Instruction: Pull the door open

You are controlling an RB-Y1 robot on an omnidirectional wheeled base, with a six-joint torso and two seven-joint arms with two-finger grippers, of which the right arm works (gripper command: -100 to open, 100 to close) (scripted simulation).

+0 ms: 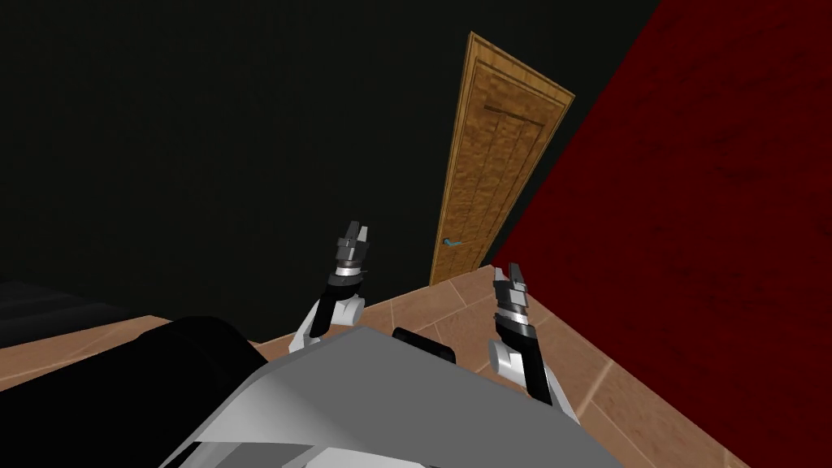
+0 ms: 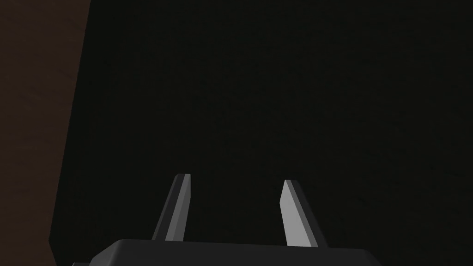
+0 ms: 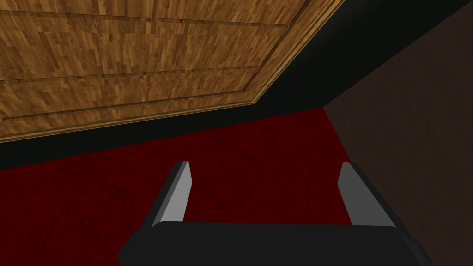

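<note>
A brown wooden panelled door (image 1: 494, 158) stands closed ahead in a dark wall, some way off across the floor. Its small bluish lever handle (image 1: 452, 242) sits low on the door's left edge. The same door panel (image 3: 138, 60) shows in the right wrist view, beyond the fingers. My left gripper (image 1: 356, 234) is raised in front of the dark wall, left of the handle and short of it; its fingers (image 2: 178, 208) stand apart with nothing between them. My right gripper (image 1: 509, 275) hovers near the red wall, open and empty, fingers (image 3: 178, 191) wide.
A dark red wall (image 1: 699, 203) runs close along my right side to the door. A very dark wall (image 1: 203, 146) spans the left. Tan floor tiles (image 1: 455, 305) lie between me and the door. A black rounded shape (image 1: 162, 357) sits at the lower left.
</note>
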